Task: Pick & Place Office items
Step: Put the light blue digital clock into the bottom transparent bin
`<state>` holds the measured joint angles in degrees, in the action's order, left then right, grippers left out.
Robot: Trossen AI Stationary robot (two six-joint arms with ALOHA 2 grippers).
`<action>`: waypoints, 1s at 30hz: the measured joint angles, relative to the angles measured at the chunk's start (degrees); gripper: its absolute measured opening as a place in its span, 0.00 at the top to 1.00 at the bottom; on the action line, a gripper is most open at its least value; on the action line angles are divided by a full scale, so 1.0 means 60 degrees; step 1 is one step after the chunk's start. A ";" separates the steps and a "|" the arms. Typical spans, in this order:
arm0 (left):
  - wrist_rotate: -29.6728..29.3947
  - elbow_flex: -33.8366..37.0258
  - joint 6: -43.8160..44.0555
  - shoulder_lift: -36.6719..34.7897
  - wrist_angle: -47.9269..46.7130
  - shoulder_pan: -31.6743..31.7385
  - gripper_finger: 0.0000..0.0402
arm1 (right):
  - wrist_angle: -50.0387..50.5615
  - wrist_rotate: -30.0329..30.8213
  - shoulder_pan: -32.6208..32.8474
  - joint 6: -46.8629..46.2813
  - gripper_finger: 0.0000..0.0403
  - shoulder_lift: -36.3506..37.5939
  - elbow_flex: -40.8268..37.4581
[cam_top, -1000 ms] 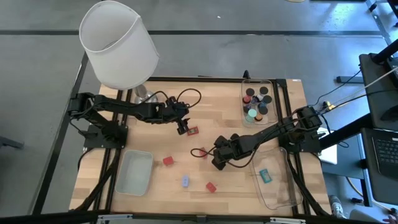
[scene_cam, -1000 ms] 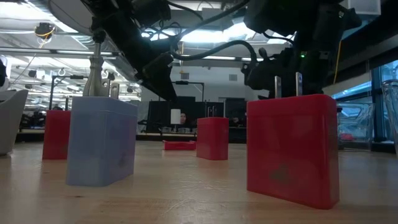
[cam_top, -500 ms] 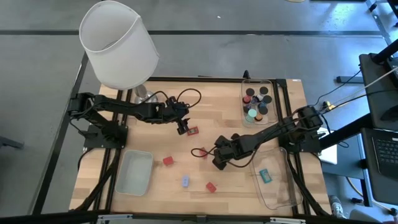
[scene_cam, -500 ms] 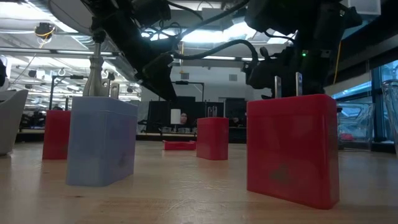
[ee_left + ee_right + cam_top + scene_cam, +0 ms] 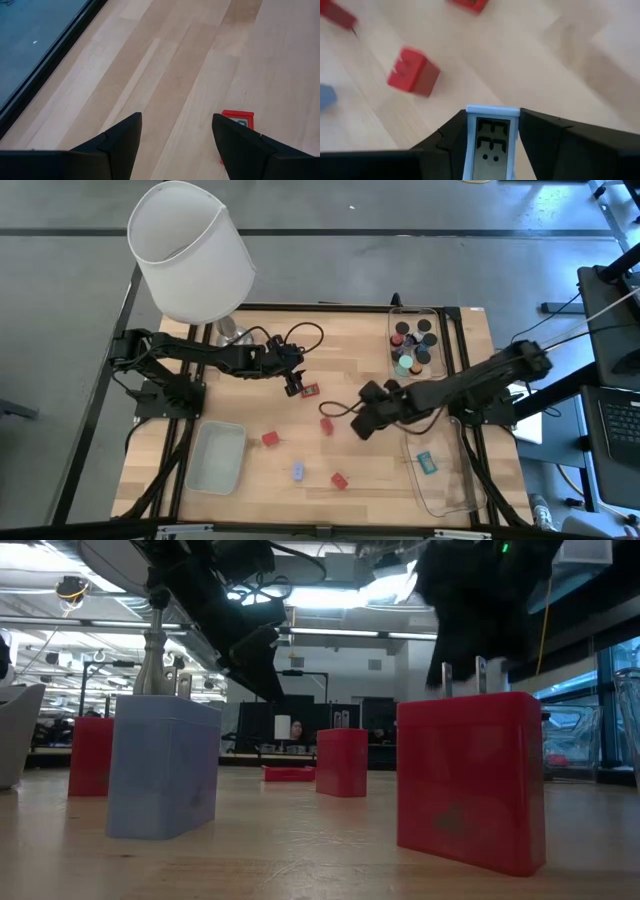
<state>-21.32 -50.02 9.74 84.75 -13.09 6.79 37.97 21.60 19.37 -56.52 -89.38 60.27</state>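
Observation:
My right gripper (image 5: 492,116) hangs above the middle of the table (image 5: 362,427), shut on a pale blue rectangular piece (image 5: 491,137) with dark slots in its face. A red block (image 5: 413,73) stands on the wood below it (image 5: 326,426). Two more red blocks (image 5: 270,439) (image 5: 340,480) and a blue piece (image 5: 298,472) stand on the table nearer its near edge. My left gripper (image 5: 175,122) hovers open over bare wood left of centre (image 5: 292,386), beside a flat red item (image 5: 238,120) that lies on the table. My right gripper pinches the pale blue piece by its two long sides (image 5: 470,135) between the two fingers (image 5: 540,135). The fingers lie along the piece and slant down from the table's right side. Its far end (image 5: 492,109) reaches just past the fingertips, and it is clear of the table.
A clear tray (image 5: 445,485) at the near right holds a teal piece (image 5: 426,463). Another clear tray (image 5: 432,320) at the far right holds dark cylinders and a teal one. A frosted tray (image 5: 218,457) lies near left. The big white-shaded lamp (image 5: 190,250) stands at the far left.
My right gripper has risen off the table and drifted a little toward the right and far edges. The red block it stood over now shows in full in the high view.

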 joint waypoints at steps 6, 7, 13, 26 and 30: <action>0.0000 0.0000 0.0000 0.0000 0.0005 0.0000 0.40 | 0.1370 0.0329 0.0422 -0.0870 0.62 0.1685 0.0007; 0.0000 0.0000 0.0000 0.0000 0.0005 0.0000 0.40 | 0.1623 0.0316 0.0591 -0.1140 0.62 0.1920 0.0007; 0.0000 0.0000 0.0000 0.0000 0.0005 0.0000 0.40 | 0.2370 -0.0085 0.2109 -0.3127 0.62 0.2896 0.0007; 0.0000 0.0000 0.0000 0.0000 0.0190 0.0000 0.40 | 0.4622 -0.0119 0.5120 -0.8790 0.62 0.2260 0.0008; 0.0000 0.0000 0.0000 0.0000 0.0227 0.0000 0.40 | 0.5062 -0.0911 0.5527 -0.9822 0.62 0.1702 0.0007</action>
<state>-21.32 -50.02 9.74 84.75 -11.73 6.79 68.34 16.13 52.53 -115.45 -79.17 60.31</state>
